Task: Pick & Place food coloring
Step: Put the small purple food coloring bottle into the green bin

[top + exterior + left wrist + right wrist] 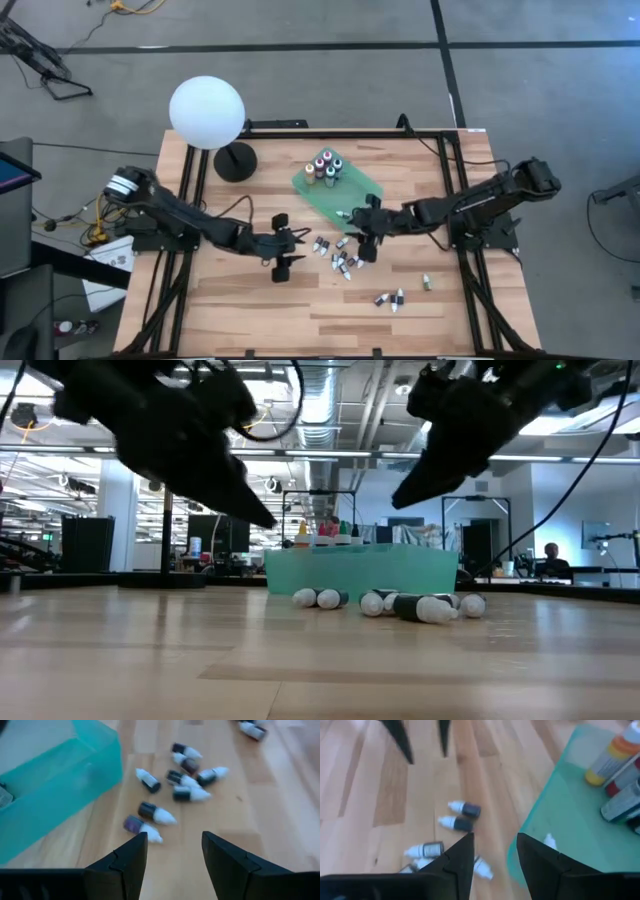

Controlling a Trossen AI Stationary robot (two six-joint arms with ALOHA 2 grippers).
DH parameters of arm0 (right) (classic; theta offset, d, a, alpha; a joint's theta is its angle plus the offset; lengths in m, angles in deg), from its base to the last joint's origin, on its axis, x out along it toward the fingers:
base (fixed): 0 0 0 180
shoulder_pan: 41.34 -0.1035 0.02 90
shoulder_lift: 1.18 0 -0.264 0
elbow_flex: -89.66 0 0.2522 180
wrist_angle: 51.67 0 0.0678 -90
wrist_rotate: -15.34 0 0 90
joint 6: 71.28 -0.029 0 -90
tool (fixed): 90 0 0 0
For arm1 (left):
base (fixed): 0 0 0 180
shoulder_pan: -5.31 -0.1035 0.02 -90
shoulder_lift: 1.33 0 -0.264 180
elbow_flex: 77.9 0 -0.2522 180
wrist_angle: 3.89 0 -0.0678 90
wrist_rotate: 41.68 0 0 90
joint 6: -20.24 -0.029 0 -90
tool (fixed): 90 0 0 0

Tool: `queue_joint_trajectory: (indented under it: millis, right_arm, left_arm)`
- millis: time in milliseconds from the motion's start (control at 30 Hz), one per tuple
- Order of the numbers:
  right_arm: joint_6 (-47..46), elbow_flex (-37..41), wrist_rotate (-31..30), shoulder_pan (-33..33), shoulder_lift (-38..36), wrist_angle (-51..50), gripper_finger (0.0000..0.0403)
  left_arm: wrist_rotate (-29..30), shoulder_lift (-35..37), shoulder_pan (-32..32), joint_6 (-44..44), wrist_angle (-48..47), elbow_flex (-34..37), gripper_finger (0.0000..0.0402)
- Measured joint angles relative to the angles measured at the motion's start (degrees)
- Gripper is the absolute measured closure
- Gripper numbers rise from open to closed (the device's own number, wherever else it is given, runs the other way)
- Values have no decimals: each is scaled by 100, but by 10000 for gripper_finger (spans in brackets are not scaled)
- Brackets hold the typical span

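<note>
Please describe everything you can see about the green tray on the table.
The green tray is a flat rectangle of translucent teal plastic with low walls, lying at an angle on the wooden table. Several small bottles stand upright at its far end. The right gripper, open, hovers at its near edge; loose bottles lie beside it.

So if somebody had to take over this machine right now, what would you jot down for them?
Left gripper: fingers open, empty, above the bare table, left of the loose bottles.
Right gripper: fingers open, empty, at the near corner of the tray.
Done: several bottles stand upright in the tray; one small bottle lies on the tray's floor by the right gripper.
Left: a cluster of bottles lying on the table, plus a few more nearer the front.
</note>
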Motion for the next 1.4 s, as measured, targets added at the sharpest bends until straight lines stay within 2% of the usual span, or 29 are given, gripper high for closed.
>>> queue_joint_trajectory:
  millis: [133, 300, 533, 833, 1200, 1400]
  right_arm:
    - [-296, 2, -247, -328, 0, -397, 267]
    - [-591, 4, -634, -780, 0, -745, 268]
    - [-1010, 2, -1011, -1348, 0, -1008, 269]
    - [-1629, 2, -1433, -1948, 0, -1325, 269]
    - [-1696, 2, -1449, -2088, 0, -1301, 269]
    - [-1698, 2, -1431, -2086, 0, -1301, 270]
  left_arm:
    - [35, -434, -299, -6, 461, -146, 218]
    - [89, -677, -599, 214, 496, -289, 218]
    - [-13, -1190, -682, 279, 480, -584, 218]
    - [299, -1199, -721, 261, 373, -626, 218]
    - [196, -1400, -719, 221, 394, -626, 218]
    - [70, -1583, -717, 132, 719, -634, 218]
